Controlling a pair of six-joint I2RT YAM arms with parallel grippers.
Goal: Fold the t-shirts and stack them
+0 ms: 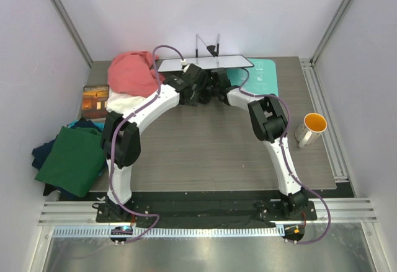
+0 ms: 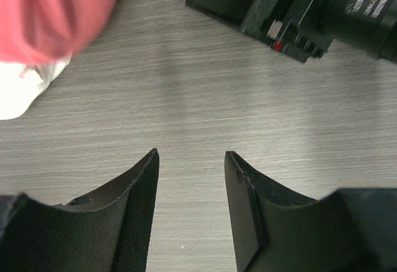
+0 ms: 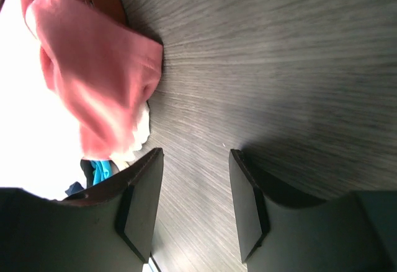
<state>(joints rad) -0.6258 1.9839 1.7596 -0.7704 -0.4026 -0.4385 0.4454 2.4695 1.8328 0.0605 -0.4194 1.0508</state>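
The table (image 1: 205, 154) has a matte grey-brown wood-grain top with fine straight streaks. The salmon-pink t-shirt (image 1: 132, 72) lies at the far left corner, crumpled into a soft rounded heap with deep folds, and it rests on a bunched white cloth (image 1: 126, 103) whose edge shows below it. The dark green t-shirt (image 1: 74, 157) sits by the table's near left edge, mostly past it. It is folded into a flat, smooth-faced slab on top of rumpled navy t-shirts (image 1: 42, 154), which stick out beneath it. The left gripper (image 2: 191, 154) is above bare table at the far middle. Its two black wedge-shaped fingers (image 2: 139, 216), one with a finely meshed face, are spread apart with nothing between them. The right gripper (image 3: 196, 153) faces it closely from the other side, and its smooth dark fingers are likewise parted and empty. The pink heap is well to the side of both grippers. A flat pale-teal mat (image 1: 260, 74) with rounded corners lies at the far right, just beside a glossy white panel (image 1: 201, 64) with a dark rim. A white mug (image 1: 312, 128) with an orange inside stands near the right edge. A small book (image 1: 95, 97) with a brown-orange cover lies beside the pink shirt, and its print is too small to read.
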